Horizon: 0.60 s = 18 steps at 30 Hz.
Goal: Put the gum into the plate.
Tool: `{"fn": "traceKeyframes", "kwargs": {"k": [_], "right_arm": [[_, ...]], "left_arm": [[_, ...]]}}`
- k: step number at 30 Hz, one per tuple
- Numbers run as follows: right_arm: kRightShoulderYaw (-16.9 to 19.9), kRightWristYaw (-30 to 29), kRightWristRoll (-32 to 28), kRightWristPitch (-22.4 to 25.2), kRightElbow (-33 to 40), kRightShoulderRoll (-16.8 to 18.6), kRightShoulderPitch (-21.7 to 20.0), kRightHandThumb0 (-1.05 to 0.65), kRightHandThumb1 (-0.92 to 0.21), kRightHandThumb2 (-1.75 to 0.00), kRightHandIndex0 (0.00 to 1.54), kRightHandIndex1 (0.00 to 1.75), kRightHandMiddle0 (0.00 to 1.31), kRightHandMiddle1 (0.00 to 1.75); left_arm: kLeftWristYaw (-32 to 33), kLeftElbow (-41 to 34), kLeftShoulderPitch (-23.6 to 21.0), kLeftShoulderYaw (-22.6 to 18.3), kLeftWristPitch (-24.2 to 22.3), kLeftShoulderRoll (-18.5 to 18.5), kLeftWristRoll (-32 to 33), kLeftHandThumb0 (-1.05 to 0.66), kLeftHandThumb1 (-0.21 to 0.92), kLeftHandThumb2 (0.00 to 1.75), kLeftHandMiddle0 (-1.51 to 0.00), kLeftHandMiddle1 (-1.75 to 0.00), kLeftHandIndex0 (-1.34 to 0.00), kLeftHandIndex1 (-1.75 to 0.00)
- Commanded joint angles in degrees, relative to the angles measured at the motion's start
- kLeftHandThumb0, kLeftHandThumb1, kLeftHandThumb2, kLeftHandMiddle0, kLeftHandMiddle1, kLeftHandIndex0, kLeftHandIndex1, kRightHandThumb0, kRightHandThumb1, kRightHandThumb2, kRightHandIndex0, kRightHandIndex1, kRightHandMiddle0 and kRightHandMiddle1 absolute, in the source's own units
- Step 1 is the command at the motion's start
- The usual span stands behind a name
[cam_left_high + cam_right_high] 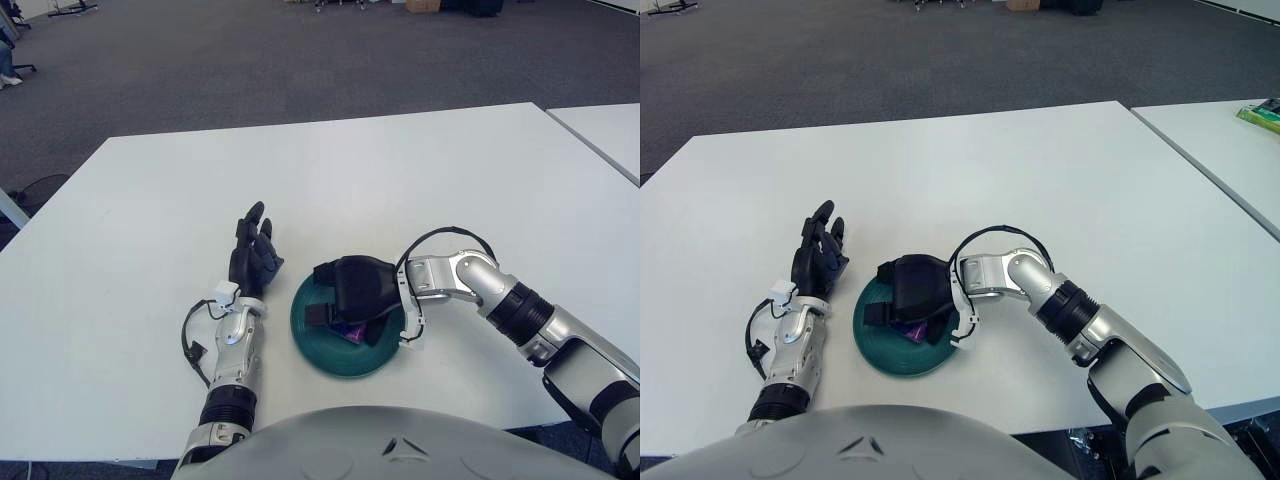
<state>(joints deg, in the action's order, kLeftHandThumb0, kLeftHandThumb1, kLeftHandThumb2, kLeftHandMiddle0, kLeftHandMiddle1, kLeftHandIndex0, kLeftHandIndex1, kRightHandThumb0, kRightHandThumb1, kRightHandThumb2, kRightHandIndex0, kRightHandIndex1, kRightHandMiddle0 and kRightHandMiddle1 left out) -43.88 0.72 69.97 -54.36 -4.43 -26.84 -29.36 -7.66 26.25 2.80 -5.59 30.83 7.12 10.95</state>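
Note:
A dark green plate (312, 345) lies on the white table (330, 170) close to my body. My right hand (335, 310) reaches in from the right and hangs low over the plate, fingers curled around a small purple gum pack (350, 331). The pack is at or just above the plate's floor and mostly hidden under the hand; it also shows in the right eye view (912, 329). My left hand (255, 255) rests on the table just left of the plate, fingers spread and pointing away, holding nothing.
A second white table (610, 125) adjoins at the right with a narrow gap, and a green object (1260, 113) lies on it. Grey carpet lies beyond the far table edge. A black cable loops over my right wrist (445, 235).

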Motion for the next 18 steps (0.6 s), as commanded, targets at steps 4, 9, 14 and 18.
{"fn": "traceKeyframes", "kwargs": {"k": [4,9,14,18], "right_arm": [[-1.4,-4.9,4.0,-0.7,0.4,-0.8,-2.7,-0.39,-0.72,-0.81,0.73,1.75,0.33,1.75],[-2.2,-6.0,5.5,0.0,0.3,-1.2,-3.0,-0.38,-0.76,-0.75,0.68,1.75,0.3,1.75],[-2.5,-6.2,6.2,0.7,0.6,-1.3,-3.3,-0.37,-0.86,-0.6,0.63,1.75,0.24,1.75],[-2.7,-6.7,6.6,1.1,0.6,-1.3,-3.3,-0.36,-0.91,-0.54,0.6,1.75,0.22,1.75]], "left_arm": [[-0.3,4.3,6.3,0.3,0.0,3.9,1.6,-0.78,0.92,1.04,-0.27,-0.01,0.0,-0.54],[-0.2,4.0,6.5,0.5,-0.2,3.8,1.4,-0.79,0.92,1.04,-0.27,-0.01,0.0,-0.54],[-0.1,3.8,6.7,0.6,-0.7,3.7,1.3,-0.79,0.92,1.04,-0.27,-0.01,0.0,-0.53],[-0.2,3.7,6.7,0.6,-0.9,3.7,1.5,-0.78,0.92,1.04,-0.27,-0.01,0.0,-0.53]]}}
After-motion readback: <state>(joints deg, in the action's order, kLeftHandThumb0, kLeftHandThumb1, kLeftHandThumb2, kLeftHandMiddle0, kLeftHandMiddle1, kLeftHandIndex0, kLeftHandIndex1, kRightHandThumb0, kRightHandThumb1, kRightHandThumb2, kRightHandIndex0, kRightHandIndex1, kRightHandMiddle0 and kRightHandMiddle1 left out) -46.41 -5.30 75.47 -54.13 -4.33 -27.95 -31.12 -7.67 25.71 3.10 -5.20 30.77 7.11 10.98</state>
